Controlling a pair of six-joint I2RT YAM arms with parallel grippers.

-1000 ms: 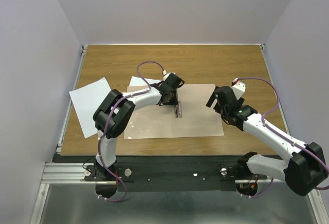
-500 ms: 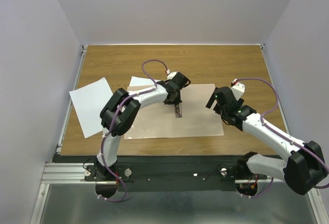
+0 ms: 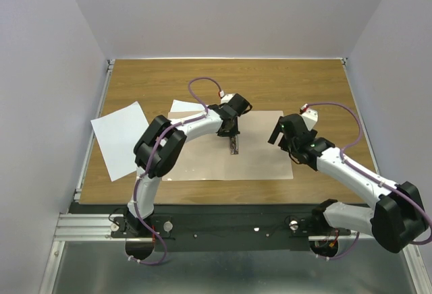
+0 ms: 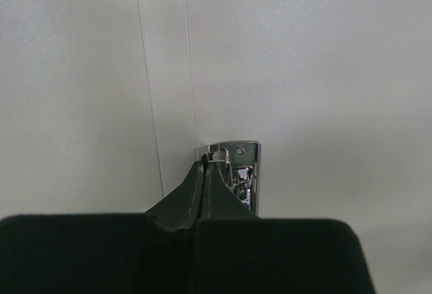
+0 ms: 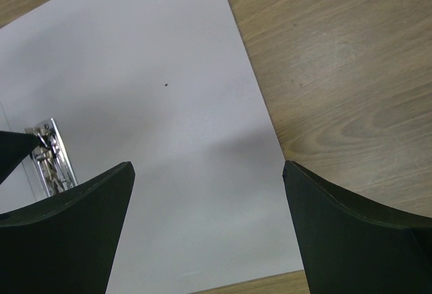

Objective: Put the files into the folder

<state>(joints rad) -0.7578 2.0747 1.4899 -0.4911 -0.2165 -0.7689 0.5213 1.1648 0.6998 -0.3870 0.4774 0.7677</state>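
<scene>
reaching across the folder point(image 3: 263, 159), left claw point(image 4: 210, 162) pinched shut at its metal clip point(image 4: 244, 172), right claw point(image 5: 207, 166) wide over its right edge

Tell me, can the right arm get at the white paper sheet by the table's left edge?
Probably not. The white paper sheet lies far left, and the left arm, its pincer shut at the tan cardboard folder's metal clip, lies across the way.

white links point(image 3: 192, 129), black joints point(image 3: 159, 149), looping purple cables point(image 3: 200, 79), matte black left tool point(image 4: 206, 170) and right tool point(image 5: 208, 176).
</scene>
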